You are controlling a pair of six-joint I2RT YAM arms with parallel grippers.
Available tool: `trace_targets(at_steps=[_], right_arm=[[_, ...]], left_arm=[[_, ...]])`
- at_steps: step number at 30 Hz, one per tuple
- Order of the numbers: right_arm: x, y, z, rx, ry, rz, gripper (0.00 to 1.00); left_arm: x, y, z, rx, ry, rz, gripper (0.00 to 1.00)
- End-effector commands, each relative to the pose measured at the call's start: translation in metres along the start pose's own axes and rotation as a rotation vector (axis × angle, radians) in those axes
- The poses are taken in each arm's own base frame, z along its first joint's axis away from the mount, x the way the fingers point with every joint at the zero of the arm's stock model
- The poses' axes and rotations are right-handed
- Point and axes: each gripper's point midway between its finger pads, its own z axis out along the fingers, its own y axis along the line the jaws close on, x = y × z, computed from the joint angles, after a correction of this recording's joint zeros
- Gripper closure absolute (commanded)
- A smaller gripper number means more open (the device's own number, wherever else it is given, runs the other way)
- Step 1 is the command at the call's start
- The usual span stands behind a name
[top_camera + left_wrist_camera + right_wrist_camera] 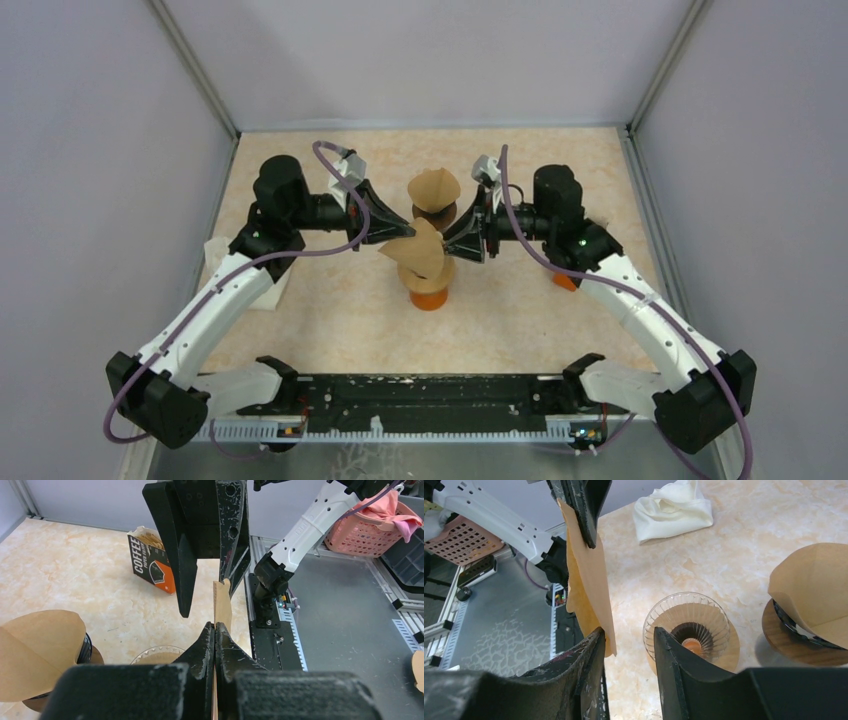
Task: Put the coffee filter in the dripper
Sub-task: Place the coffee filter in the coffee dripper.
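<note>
My left gripper point(405, 225) is shut on a folded brown coffee filter point(420, 250) and holds it in the air above the glass dripper point(430, 280), which sits on an orange cup. In the left wrist view the filter point(222, 602) stands edge-on out of the shut fingertips point(215, 627). My right gripper point(455, 235) faces it, open. In the right wrist view point(626, 650) the filter's point(586, 590) free edge hangs between the open jaws, close to the left finger point(591, 660). The dripper point(689, 627) below holds no filter.
A second dripper on a wooden stand point(435, 190) holds an opened brown filter point(814, 590) just behind. A coffee filter box point(152, 562) lies at the right, a white cloth point(674, 510) at the left. A pink basket point(370, 530) stands off the table.
</note>
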Motion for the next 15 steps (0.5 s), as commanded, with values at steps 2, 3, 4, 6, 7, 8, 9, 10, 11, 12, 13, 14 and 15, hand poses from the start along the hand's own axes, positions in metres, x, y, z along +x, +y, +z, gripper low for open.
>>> trace_targets(at_steps=[2, 3, 4, 6, 7, 8, 9, 10, 11, 12, 13, 14, 15], right_arm=[[-0.019, 0.013, 0.008, -0.059, -0.046, -0.074, 0.59], [-0.02, 0.014, 0.009, -0.065, -0.05, -0.077, 0.59], [-0.021, 0.015, 0.011, -0.072, -0.055, -0.081, 0.59], [-0.024, 0.017, 0.014, -0.088, -0.06, -0.081, 0.6], [-0.025, 0.018, 0.016, -0.099, -0.065, -0.086, 0.6], [-0.026, 0.019, 0.017, -0.107, -0.068, -0.087, 0.61], [-0.027, 0.021, 0.021, -0.127, -0.064, -0.087, 0.66], [-0.027, 0.022, 0.022, -0.134, -0.063, -0.086, 0.68], [-0.028, 0.022, 0.022, -0.137, -0.064, -0.088, 0.72], [-0.028, 0.022, 0.022, -0.137, -0.065, -0.089, 0.74], [-0.028, 0.023, 0.021, -0.137, -0.067, -0.091, 0.8], [-0.029, 0.024, 0.02, -0.137, -0.069, -0.095, 0.84], [-0.029, 0.024, 0.02, -0.134, -0.071, -0.097, 0.89]], left_arm=[[-0.004, -0.005, -0.001, 0.032, -0.019, 0.017, 1.0], [-0.004, -0.006, -0.001, 0.034, -0.019, 0.016, 1.0], [-0.004, -0.005, -0.001, 0.033, -0.019, 0.014, 1.0], [-0.004, -0.006, -0.001, 0.038, -0.02, 0.012, 1.0], [-0.003, -0.006, 0.0, 0.041, -0.02, 0.011, 1.0], [-0.003, -0.007, 0.0, 0.045, -0.022, 0.009, 1.0], [-0.003, -0.009, 0.0, 0.06, -0.028, 0.003, 1.0], [-0.004, -0.01, 0.0, 0.063, -0.029, 0.005, 1.0], [-0.004, -0.01, 0.0, 0.062, -0.03, 0.005, 1.0], [-0.004, -0.01, 0.0, 0.06, -0.03, 0.007, 1.0], [-0.004, -0.01, 0.0, 0.058, -0.03, 0.007, 1.0], [-0.003, -0.009, -0.001, 0.054, -0.03, 0.008, 1.0], [-0.003, -0.009, 0.0, 0.051, -0.03, 0.007, 1.0]])
